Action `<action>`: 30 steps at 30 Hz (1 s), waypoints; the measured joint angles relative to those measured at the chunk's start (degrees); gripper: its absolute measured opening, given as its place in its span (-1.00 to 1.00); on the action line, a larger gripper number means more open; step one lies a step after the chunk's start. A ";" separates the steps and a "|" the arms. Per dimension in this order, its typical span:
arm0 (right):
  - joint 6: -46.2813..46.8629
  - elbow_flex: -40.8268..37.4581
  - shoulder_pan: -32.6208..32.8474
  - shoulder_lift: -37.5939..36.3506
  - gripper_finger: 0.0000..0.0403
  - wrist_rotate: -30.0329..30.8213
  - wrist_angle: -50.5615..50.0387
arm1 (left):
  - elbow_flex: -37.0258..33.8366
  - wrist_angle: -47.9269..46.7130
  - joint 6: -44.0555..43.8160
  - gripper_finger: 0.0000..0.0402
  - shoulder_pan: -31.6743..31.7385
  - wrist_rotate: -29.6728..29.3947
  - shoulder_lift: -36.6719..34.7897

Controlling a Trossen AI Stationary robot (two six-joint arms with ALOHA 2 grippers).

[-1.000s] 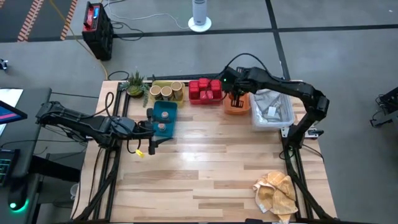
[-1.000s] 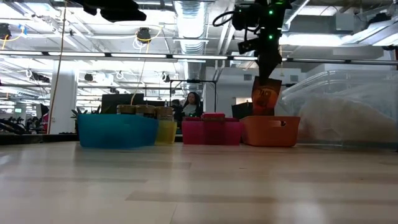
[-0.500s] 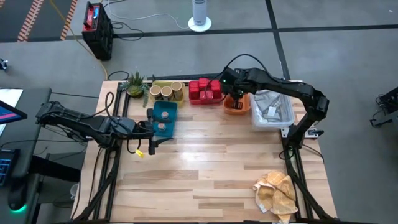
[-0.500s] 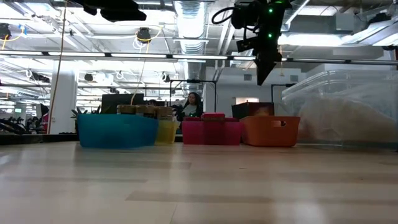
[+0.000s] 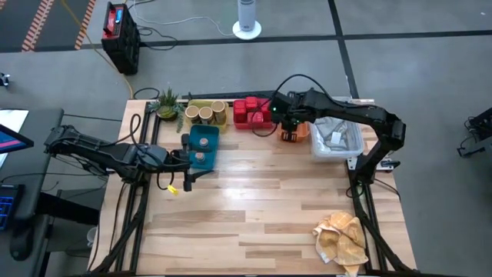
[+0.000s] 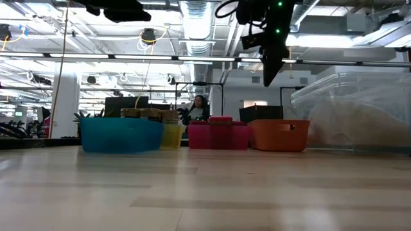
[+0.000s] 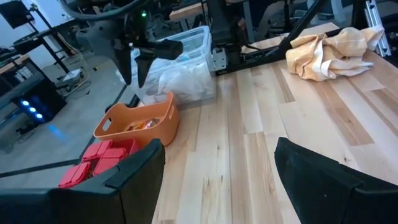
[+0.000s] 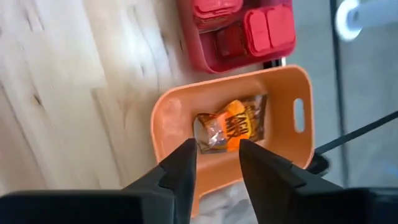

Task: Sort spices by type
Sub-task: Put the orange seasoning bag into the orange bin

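Brown packet (image 8: 232, 126) lies flat in orange tray (image 8: 166, 130).

2 dark arms (image 5: 346, 115) with black looping cables.

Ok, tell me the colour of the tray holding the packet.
Orange tray, with the orange-and-brown packet lying inside; clearest in the right wrist view.

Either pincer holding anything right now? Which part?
Nothing held. The right pincer is open above the orange tray, with the packet lying inside. The left pincer is open beside the teal tray.
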 joint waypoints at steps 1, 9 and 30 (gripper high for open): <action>1.51 0.00 -0.37 0.00 -0.20 -0.35 -0.03 | 0.00 0.23 0.00 0.43 0.01 0.00 0.00; 9.39 -3.86 -3.96 1.95 0.01 -4.19 5.62 | 0.00 1.14 -0.37 0.43 0.00 0.00 0.00; 3.41 -4.31 -13.76 21.15 0.18 -7.74 5.45 | 0.00 -0.10 0.24 0.43 0.00 0.02 0.02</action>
